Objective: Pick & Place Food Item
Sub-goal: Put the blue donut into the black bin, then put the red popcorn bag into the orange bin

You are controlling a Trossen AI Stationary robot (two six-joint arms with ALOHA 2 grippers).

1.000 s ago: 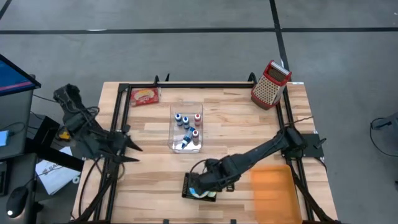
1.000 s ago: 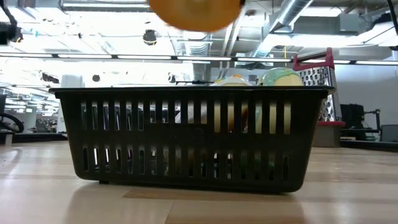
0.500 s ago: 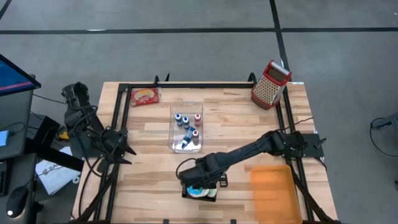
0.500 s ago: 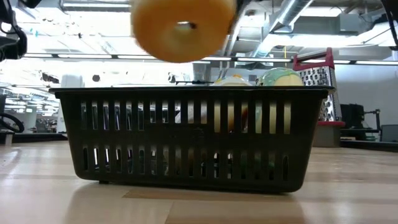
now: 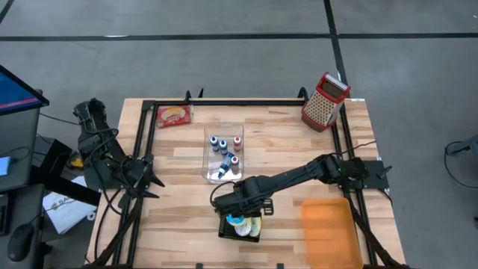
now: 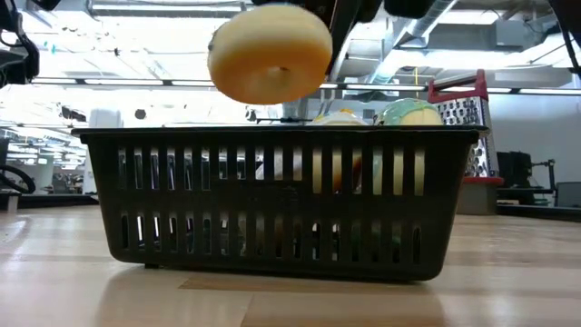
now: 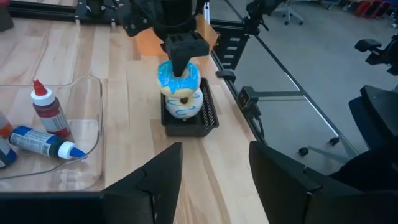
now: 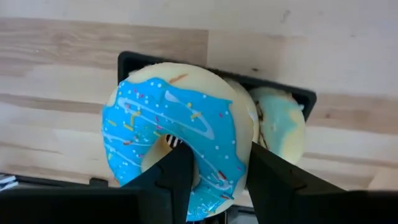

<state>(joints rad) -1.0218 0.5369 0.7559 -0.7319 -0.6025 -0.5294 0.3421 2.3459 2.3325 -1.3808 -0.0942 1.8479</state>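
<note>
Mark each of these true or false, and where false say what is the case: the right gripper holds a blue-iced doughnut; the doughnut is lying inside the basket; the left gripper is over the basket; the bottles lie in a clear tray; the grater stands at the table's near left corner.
1. The right gripper holds a blue-iced doughnut. True.
2. The doughnut is lying inside the basket. False: it hangs above the rim.
3. The left gripper is over the basket. False: it waits at the table's left edge, open.
4. The bottles lie in a clear tray. True.
5. The grater stands at the near left corner. False: far right corner.
</note>
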